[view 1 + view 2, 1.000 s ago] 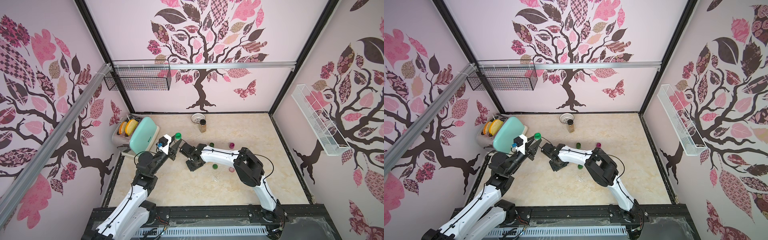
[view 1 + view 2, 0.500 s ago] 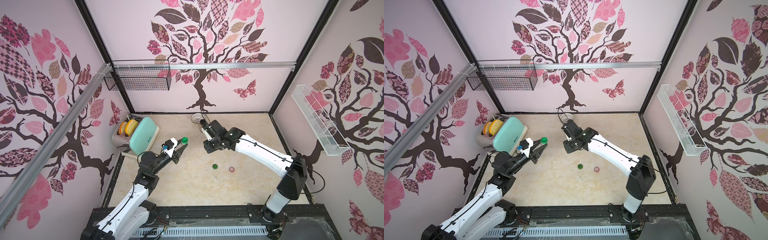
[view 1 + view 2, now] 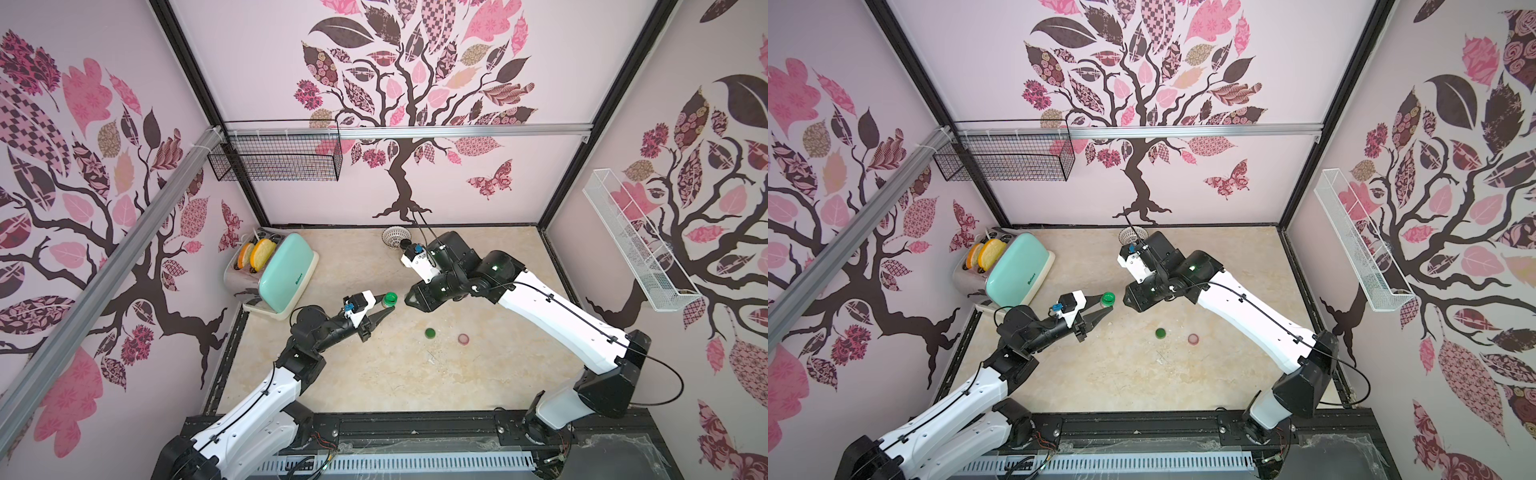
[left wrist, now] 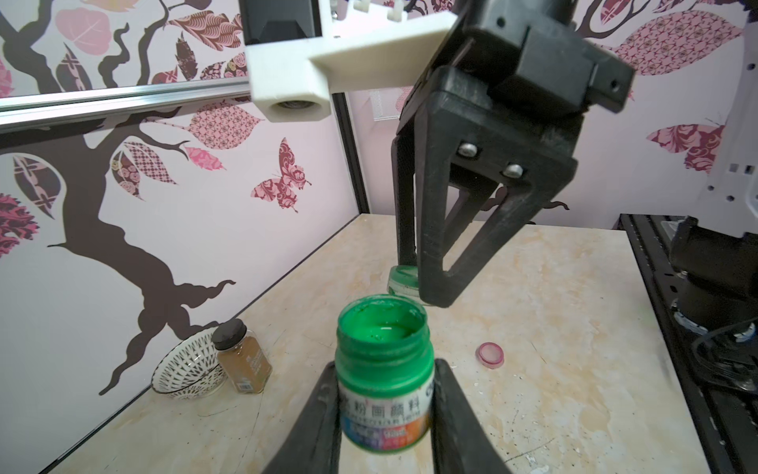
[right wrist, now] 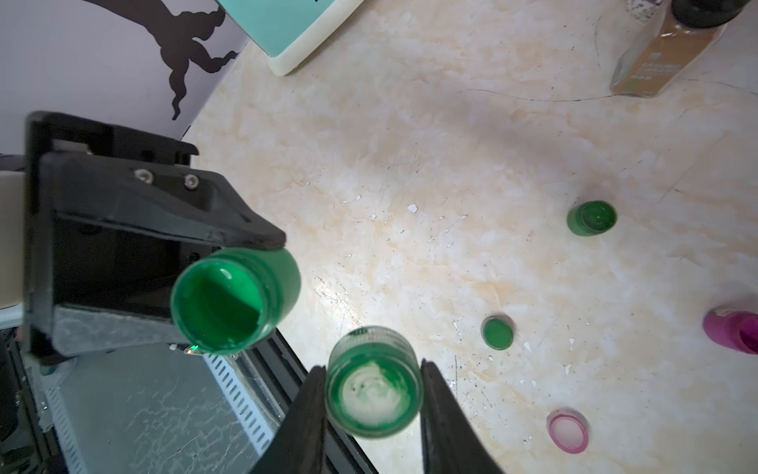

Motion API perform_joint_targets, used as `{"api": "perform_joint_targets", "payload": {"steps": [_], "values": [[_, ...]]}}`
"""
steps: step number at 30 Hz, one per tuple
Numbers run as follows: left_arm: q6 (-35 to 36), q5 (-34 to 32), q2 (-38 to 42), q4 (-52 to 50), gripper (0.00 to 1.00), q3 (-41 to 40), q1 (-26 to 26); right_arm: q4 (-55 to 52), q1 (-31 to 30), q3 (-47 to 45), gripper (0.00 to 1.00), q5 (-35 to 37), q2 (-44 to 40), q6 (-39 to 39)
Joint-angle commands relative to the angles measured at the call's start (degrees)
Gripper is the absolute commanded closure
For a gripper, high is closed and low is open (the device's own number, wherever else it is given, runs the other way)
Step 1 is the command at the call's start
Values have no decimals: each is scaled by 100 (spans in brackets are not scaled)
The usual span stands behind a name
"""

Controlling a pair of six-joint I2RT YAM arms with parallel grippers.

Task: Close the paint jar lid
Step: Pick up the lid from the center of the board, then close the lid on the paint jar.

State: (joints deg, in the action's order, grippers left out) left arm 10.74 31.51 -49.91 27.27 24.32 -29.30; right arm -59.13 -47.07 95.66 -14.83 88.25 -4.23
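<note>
One table (image 3: 374,374) is carrying one toaster (image 3: 284,272) by the left wall, with two bread slices (image 3: 257,253) sticking up. Two wire baskets (image 3: 276,162) (image 3: 636,241) are hanging on the walls. One bowl (image 3: 395,237) and one spice jar (image 4: 244,357) are standing together at the back.

Three paint jars:
- The left gripper (image 4: 384,367) is clamping the open green jar (image 5: 234,301) above the table.
- A second green jar (image 5: 592,218) and a magenta jar (image 5: 734,330) are sitting on the table.

Three lids:
- The right gripper (image 5: 372,367) is pinching the green lid (image 5: 374,396) near the held jar's mouth, apart from it.
- A spare green lid (image 3: 430,332) and a pink lid (image 3: 464,339) are lying loose.
</note>
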Motion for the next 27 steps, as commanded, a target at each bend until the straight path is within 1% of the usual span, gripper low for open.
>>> {"api": "perform_joint_targets", "payload": {"steps": [1, 10, 27], "values": [[41, 374, -114, -81, 78, 108, -25, -133, -23, 340, 66, -354, -36, -13], [76, 654, -363, -251, 79, 274, -33, -234, -47, 462, 66, -540, 57, 31], [147, 717, -421, -332, 80, 344, -32, -248, -285, 620, 66, -571, 404, 45]]}}
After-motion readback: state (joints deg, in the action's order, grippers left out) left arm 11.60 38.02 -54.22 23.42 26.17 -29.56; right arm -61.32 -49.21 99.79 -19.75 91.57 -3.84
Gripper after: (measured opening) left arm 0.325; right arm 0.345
